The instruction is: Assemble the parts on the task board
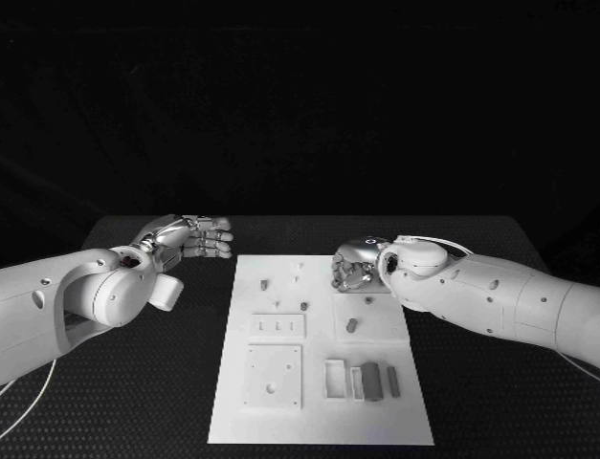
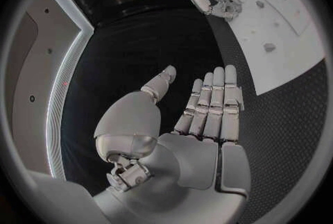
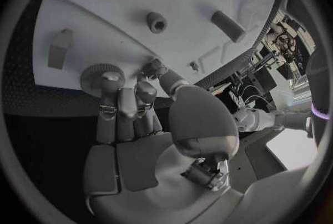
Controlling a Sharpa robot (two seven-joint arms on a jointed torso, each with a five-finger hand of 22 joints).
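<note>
Parts: 2 grey bars lie side by side at the task board's near right. My right hand is at 1 knurled round part; my left hand hovers with fingers straight, holding nothing.

The task board lies at the table's centre, running from six toward twelve o'clock. The left hand hangs over bare table at ten o'clock, just beside the board's far corner. The right hand sits at one o'clock over the board's far edge, fingertips on a round knurled part; upright blocks stand at five o'clock.
</note>
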